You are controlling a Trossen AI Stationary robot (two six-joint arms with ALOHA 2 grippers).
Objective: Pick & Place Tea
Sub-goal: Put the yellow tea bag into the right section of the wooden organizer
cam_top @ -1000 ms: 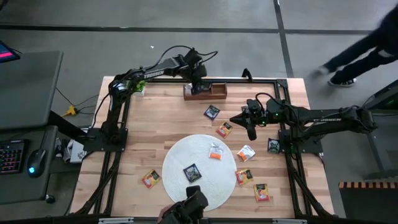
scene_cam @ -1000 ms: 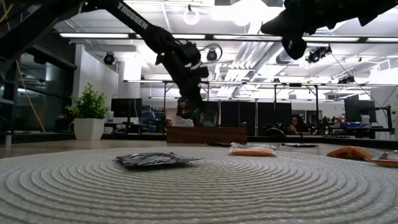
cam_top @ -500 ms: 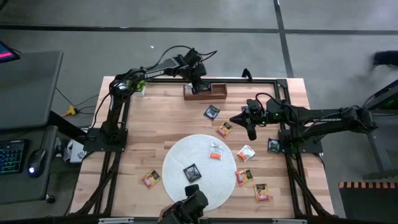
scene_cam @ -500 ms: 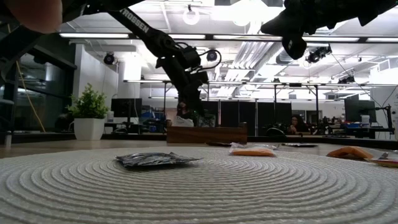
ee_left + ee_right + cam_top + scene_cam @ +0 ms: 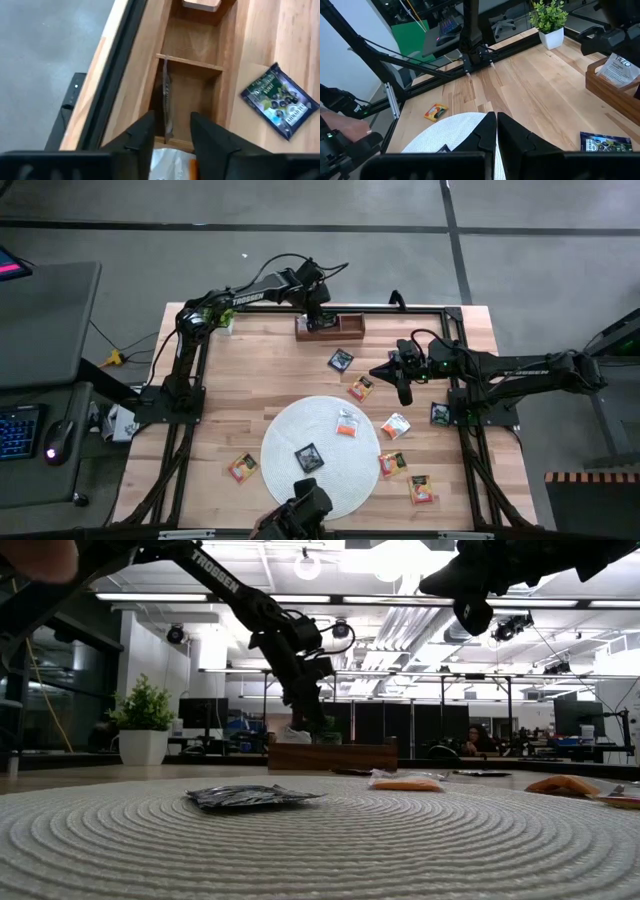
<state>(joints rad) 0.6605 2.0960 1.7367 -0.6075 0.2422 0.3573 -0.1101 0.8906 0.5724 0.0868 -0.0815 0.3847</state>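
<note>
High view: the left gripper [image 5: 318, 318] hangs over the wooden tray [image 5: 350, 328] at the table's far edge, while the right gripper [image 5: 404, 392] hovers idle above the boards, near a red-orange sachet [image 5: 360, 388] and a black sachet [image 5: 340, 360]. More tea lies scattered: two sachets on the round woven mat [image 5: 280, 442], others on bare wood around it. Low view: the left arm reaches down to the tray from above, a white sachet [image 5: 293, 734] showing just over the tray's wall. Left wrist view: the left gripper's fingers [image 5: 141, 135] stand apart over the middle compartment, where a dark sachet [image 5: 166, 102] stands on edge beside the divider; they clamp nothing. Right wrist view: the right gripper's fingers [image 5: 483, 133] are pressed together, empty. These sachets look light, thin and pliable, with slick wrappers that likely slide on wood; I judge that pinching across one edge or a corner would serve best, since a flat-lying packet offers little to grip.
</note>
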